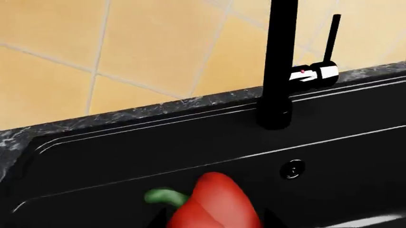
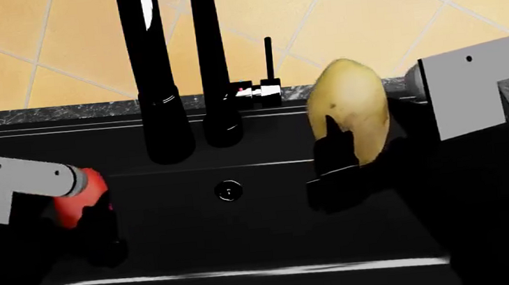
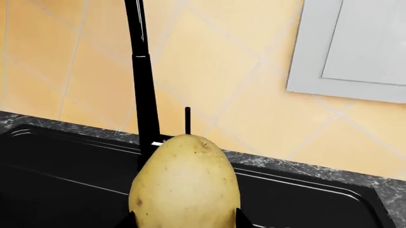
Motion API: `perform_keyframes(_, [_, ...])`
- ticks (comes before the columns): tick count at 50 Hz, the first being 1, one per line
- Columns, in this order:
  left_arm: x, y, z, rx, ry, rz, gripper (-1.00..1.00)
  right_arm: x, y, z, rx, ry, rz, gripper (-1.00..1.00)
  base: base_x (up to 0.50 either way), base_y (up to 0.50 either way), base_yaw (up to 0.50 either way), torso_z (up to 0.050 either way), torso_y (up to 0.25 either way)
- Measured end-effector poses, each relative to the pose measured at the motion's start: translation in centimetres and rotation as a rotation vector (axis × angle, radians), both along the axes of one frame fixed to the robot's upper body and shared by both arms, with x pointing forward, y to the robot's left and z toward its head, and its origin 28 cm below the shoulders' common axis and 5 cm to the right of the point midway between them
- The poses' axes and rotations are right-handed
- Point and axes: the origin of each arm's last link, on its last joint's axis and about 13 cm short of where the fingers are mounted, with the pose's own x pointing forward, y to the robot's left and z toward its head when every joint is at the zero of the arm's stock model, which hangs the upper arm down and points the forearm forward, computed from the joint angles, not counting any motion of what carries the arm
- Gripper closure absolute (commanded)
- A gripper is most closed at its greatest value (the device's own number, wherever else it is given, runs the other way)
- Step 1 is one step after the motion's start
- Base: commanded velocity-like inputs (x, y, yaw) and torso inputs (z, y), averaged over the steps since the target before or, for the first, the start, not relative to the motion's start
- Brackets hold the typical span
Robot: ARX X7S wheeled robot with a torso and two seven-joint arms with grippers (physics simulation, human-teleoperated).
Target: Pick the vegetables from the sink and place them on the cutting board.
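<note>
Above the black sink (image 2: 272,225), your right gripper (image 2: 350,165) is closed around the potato (image 2: 350,116), holding it upright near the faucet (image 2: 214,69). Your left gripper (image 2: 88,214) has its fingers closed on the red pepper (image 1: 216,202), low over the basin's left side.

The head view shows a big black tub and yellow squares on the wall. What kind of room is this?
Most likely a kitchen. There is a black sink with a tall faucet, yellow wall tiles behind it, and a potato and a red pepper held over the basin.
</note>
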Motion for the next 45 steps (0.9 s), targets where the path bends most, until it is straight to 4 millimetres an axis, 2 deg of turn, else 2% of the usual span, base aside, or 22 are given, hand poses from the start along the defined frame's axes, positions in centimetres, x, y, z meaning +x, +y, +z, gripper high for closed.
perform_keyframes(13, [-2.0, 1.3, 3.6, -0.036, -0.114, 0.010, 1.00, -0.1, -0.7, 0.1, 0.029, -0.071, -0.049, 1.00, 0.00, 0.00, 0.00, 0.000, 0.001])
perform_keyframes(23, [-2.9, 2.1, 5.1, -0.039, -0.168, 0.009, 1.00, -0.2, -1.0, 0.1, 0.034, -0.101, -0.078, 1.00, -0.02, 0.00, 0.00, 0.000, 0.000])
perform_keyframes(45, [-4.2, 2.4, 5.9, -0.026, -0.196, 0.000, 1.00, -0.9, -1.2, 0.0, 0.041, -0.100, -0.103, 1.00, -0.49, 0.00, 0.00, 0.000, 0.000])
